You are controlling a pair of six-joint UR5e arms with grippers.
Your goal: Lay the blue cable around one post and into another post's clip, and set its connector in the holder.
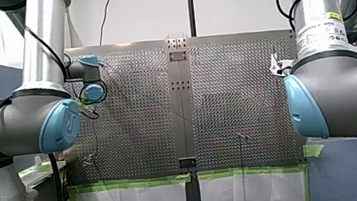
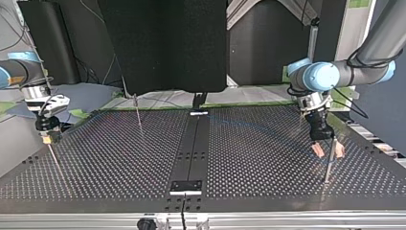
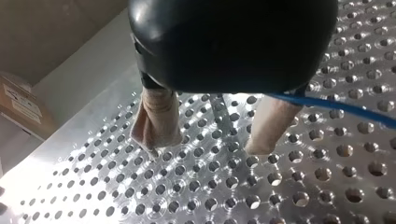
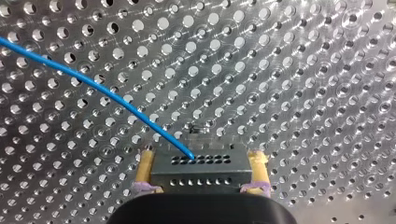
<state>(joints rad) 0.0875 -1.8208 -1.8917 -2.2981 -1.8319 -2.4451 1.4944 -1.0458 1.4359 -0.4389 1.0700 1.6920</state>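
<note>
Thin blue cable [image 4: 100,88] is seen running across the perforated table [image 4: 303,70], its end plugged into a dark grey connector block [image 4: 200,169], rectangular w/ two rows of small holes. Block is clamped betw. yellow pads of my right gripper [image 4: 201,158]. Thin upright metal post [image 2: 138,112] is seen left of centre in top view, and a second thin post [image 2: 328,163] at its right.

Strong light from above glints off the perforated worktop [image 4: 303,70] in both wrist views. It rings each hole with glare and washes out the surface beside my left end effector [image 3: 208,144], whose black housing is an unlit mass. The top view is dimmer, set against a black backdrop [image 2: 163,43]. The front view is evenly lit.
</note>
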